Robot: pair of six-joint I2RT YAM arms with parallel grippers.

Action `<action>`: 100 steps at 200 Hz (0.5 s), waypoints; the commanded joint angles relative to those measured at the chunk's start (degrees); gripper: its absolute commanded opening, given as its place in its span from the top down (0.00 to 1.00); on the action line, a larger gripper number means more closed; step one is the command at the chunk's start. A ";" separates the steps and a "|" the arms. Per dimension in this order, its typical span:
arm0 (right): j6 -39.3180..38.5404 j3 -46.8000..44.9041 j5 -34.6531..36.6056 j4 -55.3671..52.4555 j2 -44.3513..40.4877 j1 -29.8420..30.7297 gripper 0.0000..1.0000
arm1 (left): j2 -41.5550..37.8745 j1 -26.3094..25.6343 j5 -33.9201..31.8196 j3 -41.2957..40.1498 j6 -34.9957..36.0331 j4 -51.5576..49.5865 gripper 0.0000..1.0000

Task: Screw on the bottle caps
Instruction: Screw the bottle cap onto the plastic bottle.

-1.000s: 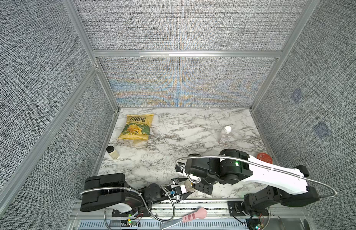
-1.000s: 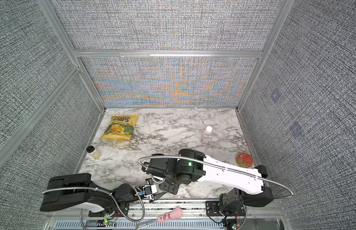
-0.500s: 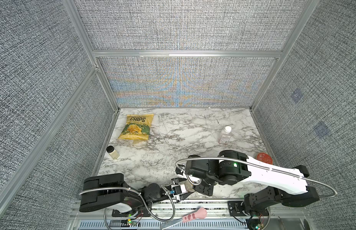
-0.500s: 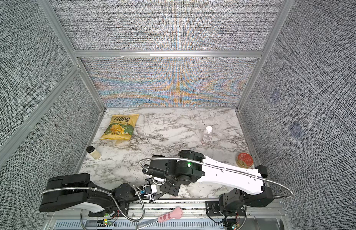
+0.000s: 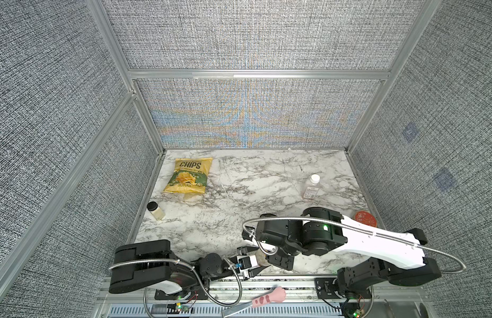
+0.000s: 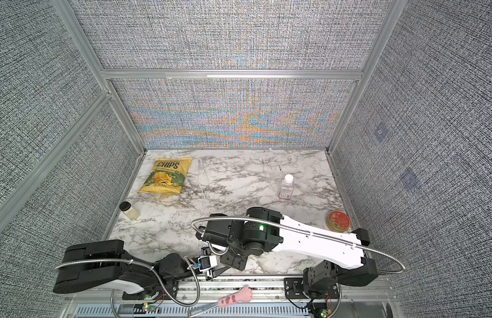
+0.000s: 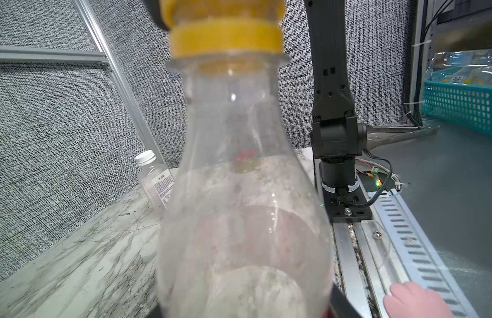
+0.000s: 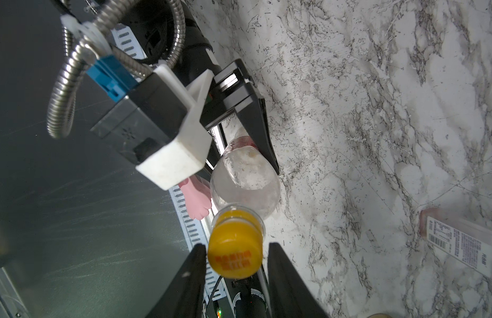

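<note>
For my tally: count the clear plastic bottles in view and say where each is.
2. The tall bottle is at the table's near edge, held by the left gripper. The pink-tinted bottle stands alone toward the far right. The small jar isn't counted. More may be hidden.

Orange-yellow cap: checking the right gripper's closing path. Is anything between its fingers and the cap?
Nothing visible does. The orange-yellow cap, on the neck of the tall bottle, lies between the fingers of the right gripper, close on both sides.

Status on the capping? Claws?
Left claw shut on tall bottle. Right claw astride yellow cap on its neck, slight gap one side. Far back, pink bottle capped. Nothing blocking.
</note>
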 commanded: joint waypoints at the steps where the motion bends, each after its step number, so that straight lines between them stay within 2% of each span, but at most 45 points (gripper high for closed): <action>1: 0.19 -0.04 -0.27 0.17 0.16 0.05 0.62 | -0.10 0.12 0.32 -0.10 -0.40 0.44 0.44; 30: 0.27 -0.13 -0.35 0.25 0.27 0.05 0.64 | -1.85 0.12 0.40 -0.10 -0.29 0.17 0.44; 100: 1.77 -0.35 3.60 -1.28 0.68 -0.04 0.76 | -1.91 0.24 -0.61 0.17 -0.04 -0.81 0.44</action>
